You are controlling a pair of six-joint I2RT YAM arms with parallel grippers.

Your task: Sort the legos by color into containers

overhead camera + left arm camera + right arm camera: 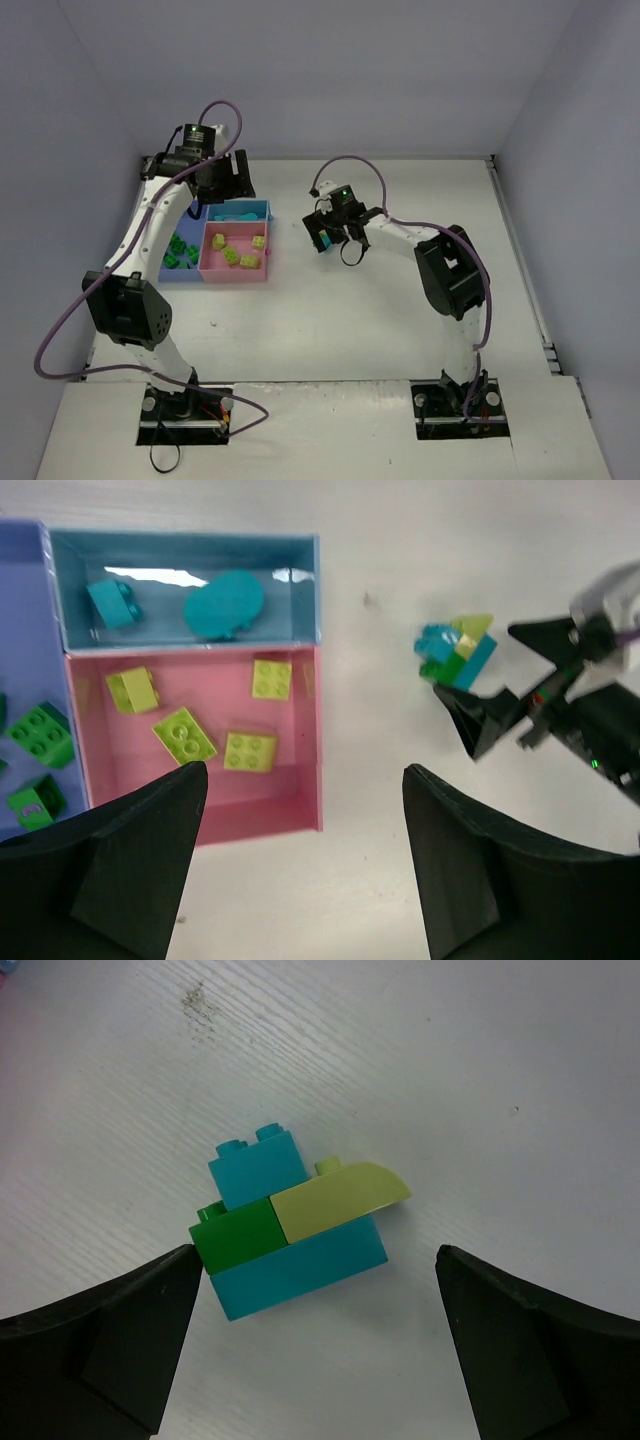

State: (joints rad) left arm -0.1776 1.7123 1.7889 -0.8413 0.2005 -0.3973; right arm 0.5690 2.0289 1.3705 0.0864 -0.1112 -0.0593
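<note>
Pale counter (400,320), enclosed by plain light walls; arm bases bolted at its near edge.

Item 1. Containers: three joined trays on the left half of the counter.
- Blue tray (25,600), the largest, at the outer left: holds dark green bricks (40,735), at least three of them partly in view.
- Pink tray (100,752), square: holds four yellow-green bricks (183,735), lying apart from one another.
- Light-blue tray (290,615), narrow, along the far side of the pink one: holds one teal brick (112,602) and one teal rounded piece (224,604), side by side and not touching.

Item 2. Joined stack of legos (295,1230), unsorted, on the bare counter to the right of the trays, well apart from them. It lies on its side. Parts: a long teal brick, a dark green brick and a yellow-green curved piece upon it, a small teal brick above those.

Item 3. Left fingers (110,870): spread wide apart, holding nothing, above the far side of the light-blue tray.

Item 4. Right fingers (100,1340): spread fully apart, one to each side of the stack, not clamped on it. The left-hand tip sits close to the green corner; contact cannot be told.

Item 5. Purple cable (60,330), looped along each arm.
</note>
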